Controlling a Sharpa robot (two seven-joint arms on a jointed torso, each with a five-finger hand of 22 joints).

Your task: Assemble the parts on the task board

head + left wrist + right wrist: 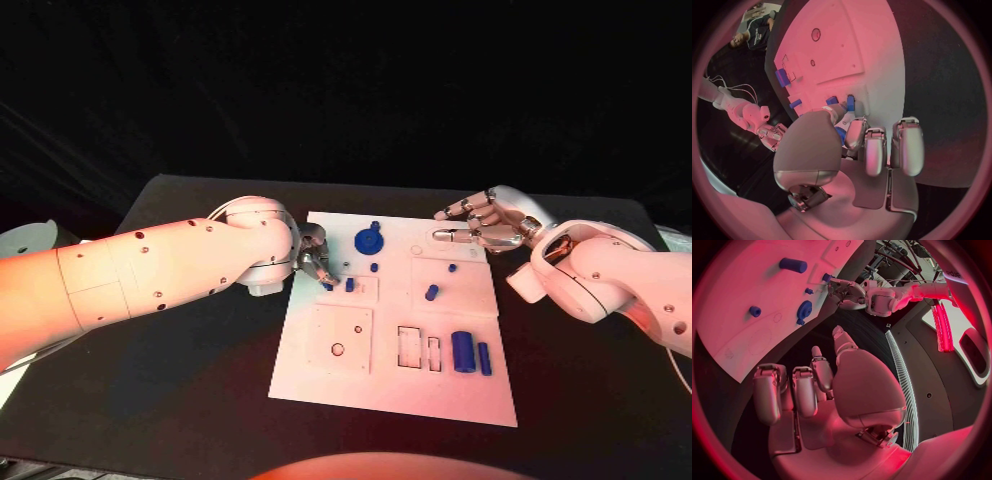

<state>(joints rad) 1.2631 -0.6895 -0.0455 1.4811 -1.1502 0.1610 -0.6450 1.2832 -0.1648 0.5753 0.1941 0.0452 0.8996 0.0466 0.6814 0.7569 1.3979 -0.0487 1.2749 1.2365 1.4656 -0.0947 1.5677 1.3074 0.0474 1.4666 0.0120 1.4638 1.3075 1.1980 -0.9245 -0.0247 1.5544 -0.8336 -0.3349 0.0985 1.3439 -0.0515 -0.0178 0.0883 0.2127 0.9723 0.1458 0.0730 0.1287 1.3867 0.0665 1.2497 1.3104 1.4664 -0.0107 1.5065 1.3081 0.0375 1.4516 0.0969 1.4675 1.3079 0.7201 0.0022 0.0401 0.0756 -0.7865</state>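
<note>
Head view: the white task board is seen lying in the middle of the black surface, with the left hand brought to the board's left edge and the right hand held over the surface just beside the board's far right corner. A blue gear lies near the board's far edge, small blue pegs are scattered across the middle, and two longer blue blocks lie side by side near the right edge, next to empty rectangular slots.

From the left wrist view, the left hand's fingers are curled in close over the board, and a small blue part is seen just at the fingertips; whether it is pinched or merely touched cannot be told. The right hand is seen with fingers loosely curled and apart, holding nothing.

The step in hand is judged to be the picking or seating of a small peg near the board's left edge; most parts look not yet assembled. The next move would call for a secure pinch on the peg and careful alignment over its hole before it is pressed down.
</note>
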